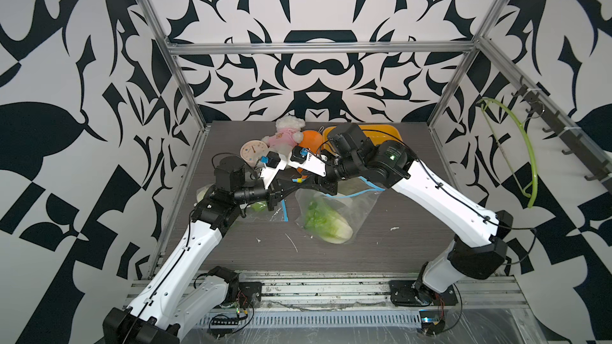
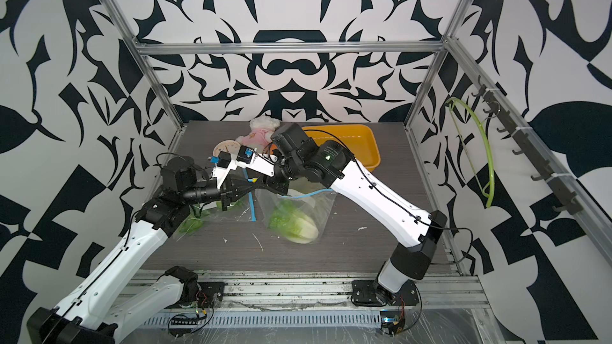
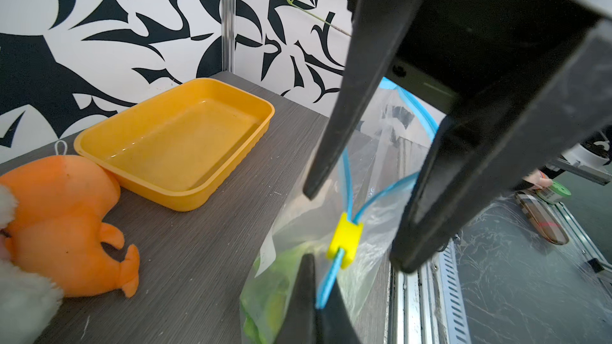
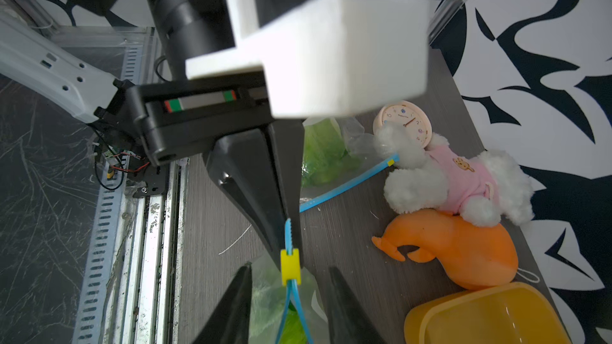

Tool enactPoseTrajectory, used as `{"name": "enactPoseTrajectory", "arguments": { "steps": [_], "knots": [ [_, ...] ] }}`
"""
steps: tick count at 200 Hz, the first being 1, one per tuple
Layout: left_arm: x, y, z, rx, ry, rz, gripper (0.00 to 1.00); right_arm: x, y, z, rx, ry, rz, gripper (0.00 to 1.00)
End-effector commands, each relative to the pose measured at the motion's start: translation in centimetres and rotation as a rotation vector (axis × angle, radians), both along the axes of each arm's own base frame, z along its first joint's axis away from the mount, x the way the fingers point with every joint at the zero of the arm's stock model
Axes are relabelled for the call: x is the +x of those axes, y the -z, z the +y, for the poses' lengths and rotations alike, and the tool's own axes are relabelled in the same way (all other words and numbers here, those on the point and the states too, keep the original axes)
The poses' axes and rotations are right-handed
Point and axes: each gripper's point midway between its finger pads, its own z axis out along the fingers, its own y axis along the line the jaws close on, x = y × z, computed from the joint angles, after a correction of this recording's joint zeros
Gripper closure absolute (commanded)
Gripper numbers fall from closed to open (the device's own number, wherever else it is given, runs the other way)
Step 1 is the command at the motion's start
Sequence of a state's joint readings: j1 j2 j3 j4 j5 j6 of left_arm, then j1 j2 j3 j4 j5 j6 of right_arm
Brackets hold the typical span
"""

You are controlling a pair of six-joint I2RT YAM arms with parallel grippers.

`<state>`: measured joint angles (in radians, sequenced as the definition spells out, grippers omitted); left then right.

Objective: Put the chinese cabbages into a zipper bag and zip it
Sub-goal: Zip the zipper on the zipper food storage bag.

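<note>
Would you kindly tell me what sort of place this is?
Probably a robotics test cell: an aluminium frame with black-and-white patterned walls encloses the table, two robot arms are mounted on a rail at its front, and a plush toy and clock serve as props.

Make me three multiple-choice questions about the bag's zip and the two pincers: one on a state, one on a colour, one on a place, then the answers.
1. The left pincer is: A wide open; B shut on the zip strip; C shut on nothing.
2. The slider is: A red; B yellow; C black.
3. The slider sits: A between the fingers of the right pincer; B inside the left pincer; C away from both pincers.
Answers: 1 B, its tips pinch the blue strip; 2 B, plainly yellow in both wrist views; 3 A, a finger stands on each side of it.
</note>
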<state>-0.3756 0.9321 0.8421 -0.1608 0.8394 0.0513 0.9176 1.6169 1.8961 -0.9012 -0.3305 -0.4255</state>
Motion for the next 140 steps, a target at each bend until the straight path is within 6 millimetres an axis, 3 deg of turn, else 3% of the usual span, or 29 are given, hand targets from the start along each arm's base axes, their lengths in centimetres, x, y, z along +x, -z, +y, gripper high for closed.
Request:
{"name": "enactPoseTrajectory", "arguments": {
  "steps": [1, 59, 140],
  "knots": [
    [-0.4, -1.3, 0.2, 0.004, -0.004, -0.042, 1.00, -1.2, -2.2, 0.2, 0.052, -0.057, -0.005, 0.65],
    [-0.5, -1.4, 0.2, 0.003, -0.003, -0.043, 1.00, -1.0, -1.9, 0.9, 0.037, -0.078, 0.014, 0.79],
    [-0.6, -1.9, 0.5, 0.003, -0.022, -0.067, 1.00, -1.0, -1.2, 0.5, 0.011, -0.067, 0.012, 0.96]
  ]
}}
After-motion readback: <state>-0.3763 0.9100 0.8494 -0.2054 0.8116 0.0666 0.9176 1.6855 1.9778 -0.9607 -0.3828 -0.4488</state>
